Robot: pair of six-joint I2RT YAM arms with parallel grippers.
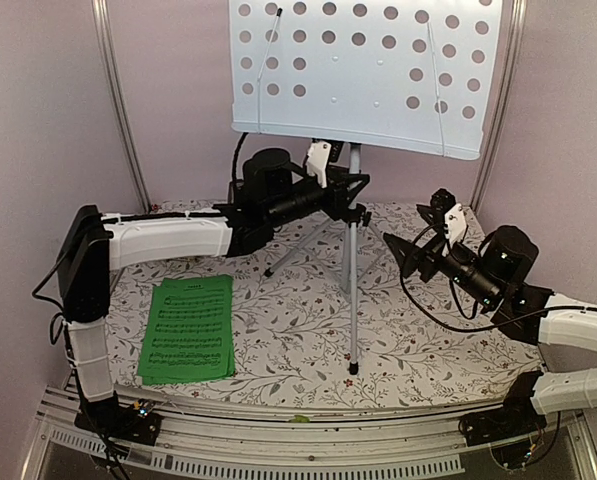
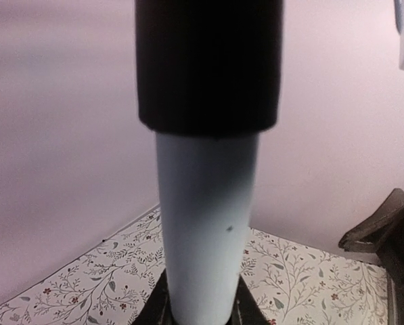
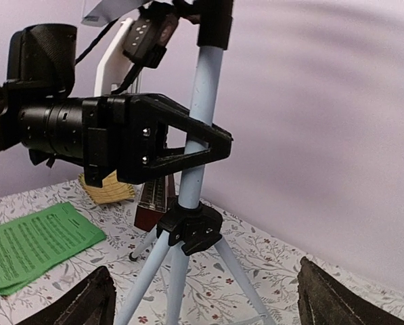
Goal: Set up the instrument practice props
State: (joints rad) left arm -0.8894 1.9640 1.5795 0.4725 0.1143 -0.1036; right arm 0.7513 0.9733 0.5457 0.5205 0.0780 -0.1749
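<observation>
Pale blue perforated music stand with silver tripod legs (image 1: 363,70): upright at far centre of the floral-cloth table (image 1: 278,340), pole vertical.

Left gripper (image 1: 346,196): clenched around the pole, just above the black tripod hub. Its wrist view shows the pole filling the gap between the fingers.

Right gripper (image 1: 410,240): just right of the pole and apart from it, fingers spread, holding nothing.

Green sheet-music booklet with black notes (image 1: 188,328): flat at near left, long axis near-to-far, well apart from both grippers.

Small dark reddish-brown pyramid metronome (image 3: 149,206): behind the stand legs, beside a tan woven straw mat (image 3: 107,191). It is hidden in the overhead view.

Judgement: stand being steadied, right gripper probably going to its hub next. The booklet lies on the left arm's side, but that arm is occupied. The free right arm would have to cross in front of the tripod legs.
</observation>
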